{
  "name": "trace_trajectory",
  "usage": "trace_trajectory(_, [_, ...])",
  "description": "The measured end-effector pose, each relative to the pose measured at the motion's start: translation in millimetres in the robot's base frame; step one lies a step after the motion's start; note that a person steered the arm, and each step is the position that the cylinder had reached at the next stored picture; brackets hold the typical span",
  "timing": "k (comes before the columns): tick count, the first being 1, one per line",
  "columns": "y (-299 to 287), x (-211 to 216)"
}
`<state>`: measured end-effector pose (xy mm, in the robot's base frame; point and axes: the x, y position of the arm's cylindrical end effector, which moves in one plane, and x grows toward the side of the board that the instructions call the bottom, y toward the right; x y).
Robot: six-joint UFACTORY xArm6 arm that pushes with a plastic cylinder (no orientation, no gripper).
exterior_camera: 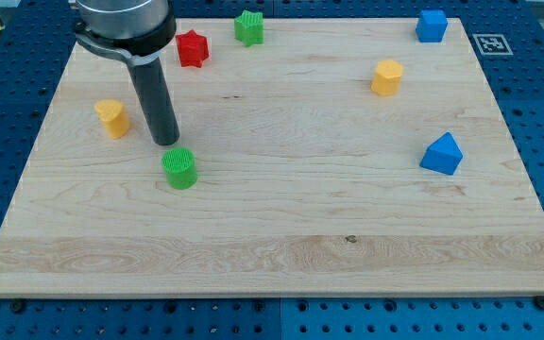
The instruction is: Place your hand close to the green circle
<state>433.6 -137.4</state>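
The green circle [179, 167] is a short green cylinder standing on the wooden board at the view's left of centre. My tip [166, 142] is the lower end of the dark rod, resting just above and slightly left of the green circle in the view, with a very small gap between them. The rod rises toward the view's top left to the arm's dark flange.
A yellow block [112, 118] lies left of the rod. A red star [192, 48] and a green star [248, 27] sit near the top edge. A yellow hexagon-like block [386, 77], a blue triangle [442, 154] and a blue block [431, 25] lie at the right.
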Motion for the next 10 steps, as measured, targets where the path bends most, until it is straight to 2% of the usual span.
trace_trajectory(5, [-17.4,3.3])
trace_trajectory(6, [-16.6,23.7])
trace_trajectory(10, [-15.0,31.2])
